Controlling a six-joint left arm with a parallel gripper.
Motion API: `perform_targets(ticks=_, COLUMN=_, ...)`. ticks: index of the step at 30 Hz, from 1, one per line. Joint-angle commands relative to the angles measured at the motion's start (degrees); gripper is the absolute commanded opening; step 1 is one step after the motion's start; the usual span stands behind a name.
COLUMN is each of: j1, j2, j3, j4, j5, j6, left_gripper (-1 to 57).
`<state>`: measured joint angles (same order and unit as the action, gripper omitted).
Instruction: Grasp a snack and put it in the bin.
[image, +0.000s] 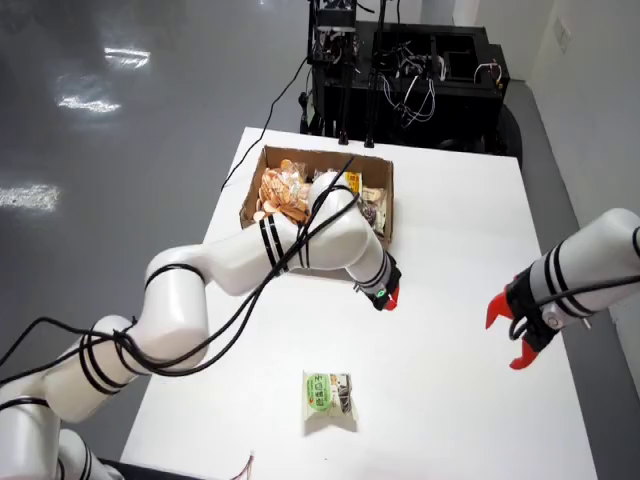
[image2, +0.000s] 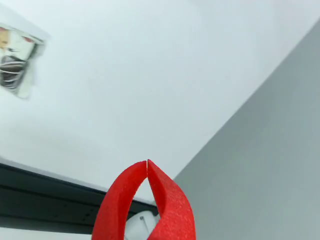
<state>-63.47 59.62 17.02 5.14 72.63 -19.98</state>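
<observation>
Seen from above, a green and white snack packet (image: 328, 400) lies flat on the white table near its front edge. A cardboard box (image: 325, 153) at the back of the table holds several snack packets (image: 283, 190). The working white arm reaches in from the lower left, and its red-tipped gripper (image: 388, 297) hangs just past the box's near right corner, shut and empty. In the view that rides on the gripper, the red fingertips (image2: 165, 200) touch with nothing between them, and a snack packet (image2: 17, 62) shows at the upper left.
A second white arm stands at the right of the view from above, its red gripper (image: 515, 335) spread over the table (image: 450, 230). Black equipment and cables (image: 400, 70) stand behind the table. The table edge and grey floor (image2: 270, 150) show in the gripper's view.
</observation>
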Motion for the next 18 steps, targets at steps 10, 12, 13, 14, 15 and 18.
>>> perform_targets(ticks=10, j1=0.5, j2=-13.2, j3=22.1, j4=4.6, j5=-0.5, j6=-11.5, left_gripper=2.1)
perform_targets(ticks=12, j1=0.6, j2=-14.6, j3=24.4, j4=4.8, j5=-0.6, j6=-12.7, left_gripper=3.9)
perform_targets(ticks=13, j1=0.6, j2=-15.3, j3=25.5, j4=5.0, j5=-0.6, j6=-13.3, left_gripper=4.8)
perform_targets(ticks=14, j1=0.7, j2=-16.0, j3=26.6, j4=5.1, j5=-0.6, j6=-13.9, left_gripper=5.8)
perform_targets(ticks=15, j1=0.8, j2=-16.7, j3=27.7, j4=5.2, j5=-0.7, j6=-14.6, left_gripper=6.7)
perform_targets(ticks=18, j1=1.2, j2=-18.7, j3=30.9, j4=5.3, j5=-0.7, j6=-16.6, left_gripper=9.6)
